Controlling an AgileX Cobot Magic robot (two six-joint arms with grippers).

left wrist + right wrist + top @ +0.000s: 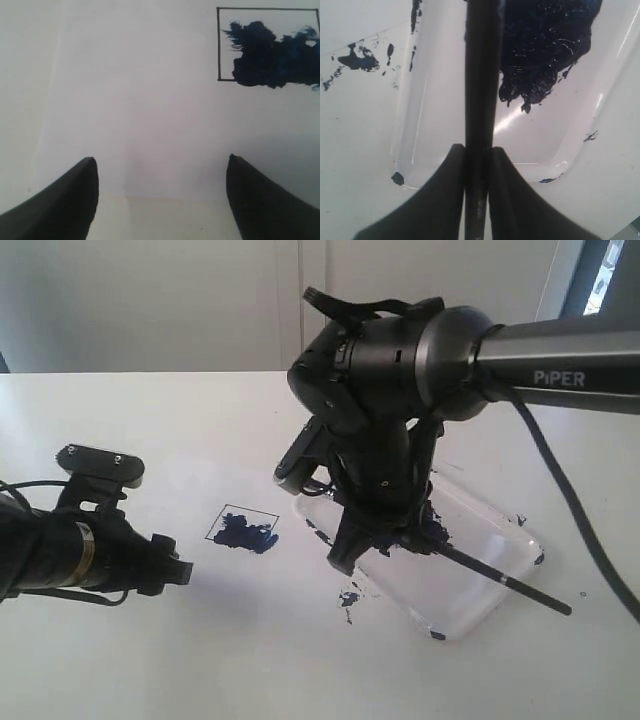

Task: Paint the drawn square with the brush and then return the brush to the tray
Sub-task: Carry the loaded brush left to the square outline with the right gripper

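The drawn square (243, 528) is a thin black outline with dark blue paint inside; the left wrist view shows the drawn square (267, 45) ahead and off to one side. The clear tray (470, 595) lies to the square's right with a dark paint blot (545, 45) in it. My right gripper (385, 540) hangs over the tray, shut on the black brush (510, 585), whose handle sticks out past the tray's near right rim. In the right wrist view the brush (481, 75) runs between the closed fingers (479, 147) above the tray (420, 125). My left gripper (180, 570) is open and empty (160, 159), left of the square.
A stray paint splatter (349, 597) marks the white table just outside the tray's near left rim, seen too as the splatter (357, 59) in the right wrist view. Small smudges dot the tray's corners. A black cable (575, 510) hangs from the right arm.
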